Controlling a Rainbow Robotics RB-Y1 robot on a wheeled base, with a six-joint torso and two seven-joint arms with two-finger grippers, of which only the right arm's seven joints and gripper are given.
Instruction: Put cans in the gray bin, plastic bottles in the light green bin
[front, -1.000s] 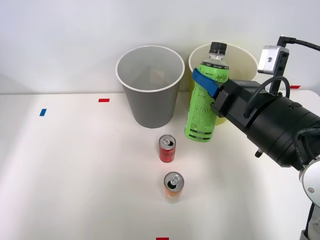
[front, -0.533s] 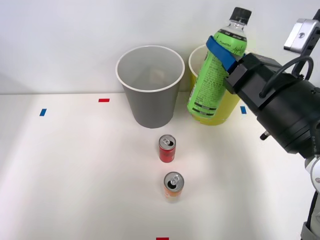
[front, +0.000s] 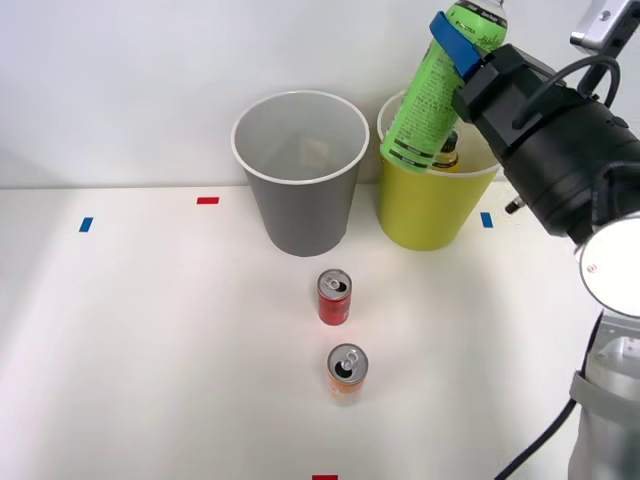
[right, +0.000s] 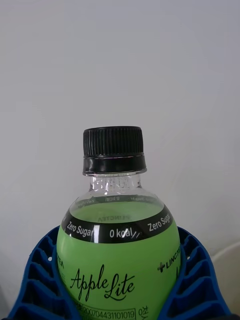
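The right gripper (front: 462, 40) has its blue ribbed fingers (right: 37, 280) clamped around the shoulder of the green-label bottle (front: 432, 90), holding it tilted in open air, its base hanging just above the light green bin's (front: 425, 210) white rim. Inside that bin stands the amber-gold bottle (front: 447, 153). The gray bin (front: 300, 200) sits just beside the light green bin, with the red can (front: 334, 297) and orange can (front: 346, 372) standing apart on open white table (front: 150, 330) nearer the robot.

Two bins side by side at the table's (front: 120, 350) far edge — gray bin (front: 300, 190) left, light green bin (front: 425, 205) right. Before them, two cans (front: 335, 297) in a line. Above the right bin — a tilted bottle (front: 430, 95); another bottle (front: 447, 152) inside.
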